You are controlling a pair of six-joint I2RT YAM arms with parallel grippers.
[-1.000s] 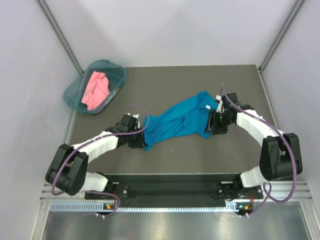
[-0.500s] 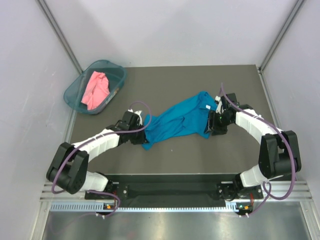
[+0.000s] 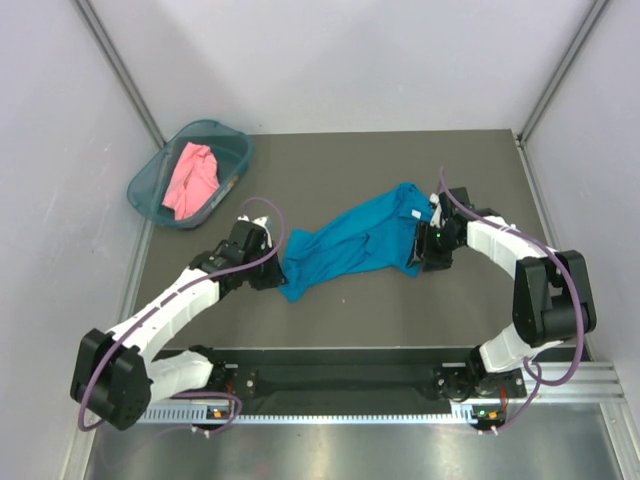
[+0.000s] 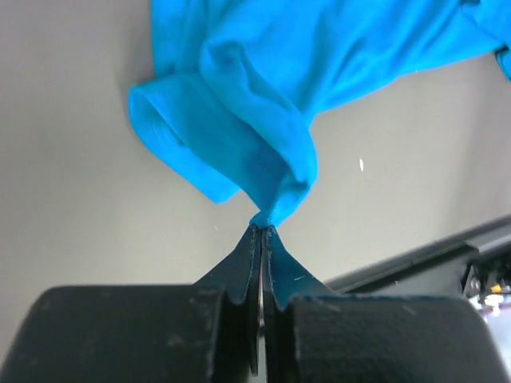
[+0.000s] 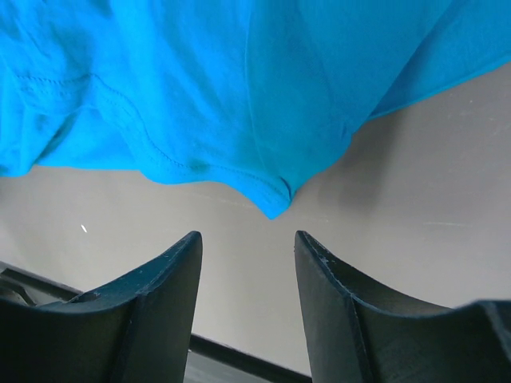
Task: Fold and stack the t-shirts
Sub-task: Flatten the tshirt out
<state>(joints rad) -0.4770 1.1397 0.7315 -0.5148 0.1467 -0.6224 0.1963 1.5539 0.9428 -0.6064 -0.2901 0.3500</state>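
The teal-blue t-shirt [image 3: 355, 240] lies crumpled and stretched across the middle of the table. My left gripper [image 3: 272, 272] is shut on its lower left corner; in the left wrist view the cloth [image 4: 239, 120] bunches right at my closed gripper [image 4: 262, 230]. My right gripper [image 3: 420, 250] is open at the shirt's right edge; in the right wrist view a hem corner [image 5: 275, 203] hangs just ahead of my gripper [image 5: 247, 239], not touching. The salmon-pink t-shirt [image 3: 192, 178] lies crumpled in the basket.
The rigid teal basket [image 3: 158, 178] stands at the table's far left corner. White walls close in the left, back and right sides. The black rail [image 3: 340, 380] with both arm bases runs along the near edge.
My left gripper has pulled back and up to the left, now shut on the shirt's corner, and the left arm has stretched out. My right gripper has hardly moved.
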